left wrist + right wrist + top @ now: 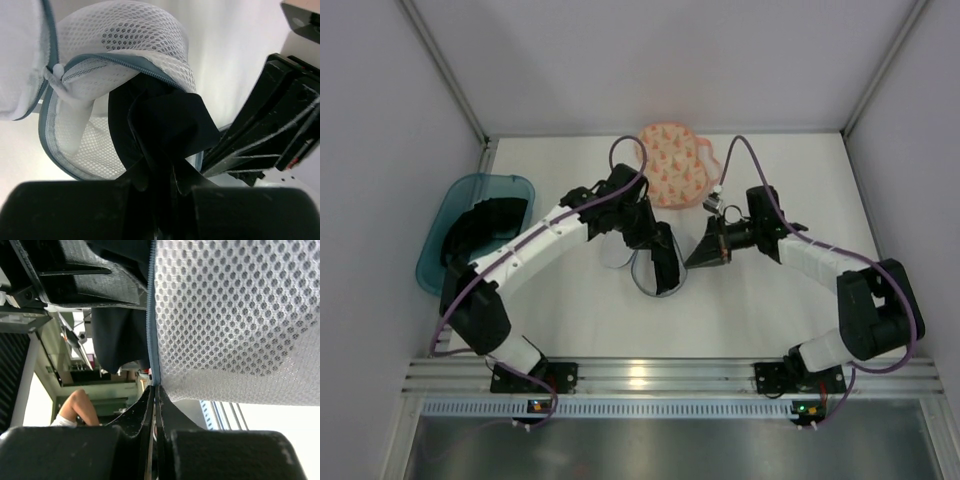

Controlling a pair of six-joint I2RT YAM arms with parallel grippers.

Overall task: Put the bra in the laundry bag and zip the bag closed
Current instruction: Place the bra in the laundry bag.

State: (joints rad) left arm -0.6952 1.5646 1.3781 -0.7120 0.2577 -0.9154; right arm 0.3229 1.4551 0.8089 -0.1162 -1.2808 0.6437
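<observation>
Gripping item: left gripper (pixel 162 192), jaws clenched on a fold of the bra (pixel 165 122), which is black fabric bunched between the fingers.

Bra position: lifted off the surface (pixel 780 180) and hanging from the left jaws at the mouth of the laundry bag (pixel 135 30). In the left wrist view its far folds pass under the bag's rim into the opening. How much lies inside cannot be told.

Laundry bag: white honeycomb mesh, rounded, edged with a grey-blue zip (pixel 152 315). It stands open near the middle of the surface, between the two arms.

Right gripper (pixel 155 397): jaws pressed tight together on the bag's zip edge, with the mesh spreading away from the pinch. In the overhead view it meets the bag from the right side, just beside the left gripper.

Patterned pouch (pixel 672 165): cream-peach with small triangles and pink edging. It lies flat at the far edge of the surface, apart from both grippers.

Teal bin (pixel 432 245): at the far left beside the left arm, with dark contents inside that cannot be identified.
</observation>
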